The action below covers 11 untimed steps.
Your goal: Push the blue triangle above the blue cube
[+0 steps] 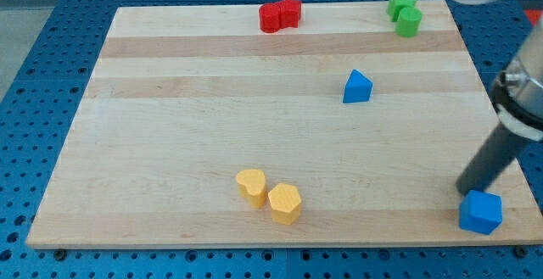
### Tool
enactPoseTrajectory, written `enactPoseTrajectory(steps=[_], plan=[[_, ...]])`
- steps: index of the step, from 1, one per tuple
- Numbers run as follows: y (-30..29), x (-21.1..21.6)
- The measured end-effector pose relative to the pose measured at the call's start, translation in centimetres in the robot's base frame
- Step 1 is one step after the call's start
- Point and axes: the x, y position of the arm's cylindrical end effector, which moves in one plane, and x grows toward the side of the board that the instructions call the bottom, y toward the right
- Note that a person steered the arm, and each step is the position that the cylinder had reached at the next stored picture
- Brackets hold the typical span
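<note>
Wooden worktop [170, 143] on blue pegboard; I have no gripper to report, only a rod, and my tip [463, 189] sits just beside the blue cube [481, 212] at the view's bottom right. Blue triangle [357, 86] lies well apart, up-left; I judge the push not yet begun

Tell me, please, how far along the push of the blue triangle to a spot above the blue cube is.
Done: nothing visible yet. The blue triangle sits mid-board, well toward the view's left of the blue cube, which lies at the bottom right corner of the board.
In hand: my tip rests just beside the cube's upper left, far from the triangle.
Left: reach the triangle and push it rightward until it sits above the cube.
</note>
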Motion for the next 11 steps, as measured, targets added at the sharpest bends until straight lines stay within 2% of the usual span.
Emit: enactPoseTrajectory(steps=[1, 2, 4, 5, 7, 8, 10, 11], plan=[[-6.0, -0.2], [-11.8, -2.3], [-18.1, -16.9], [-14.9, -21.8], [-10.5, -14.8], [-6.9, -12.6], [-4.3, -13.3], [-1.3, -11.9]])
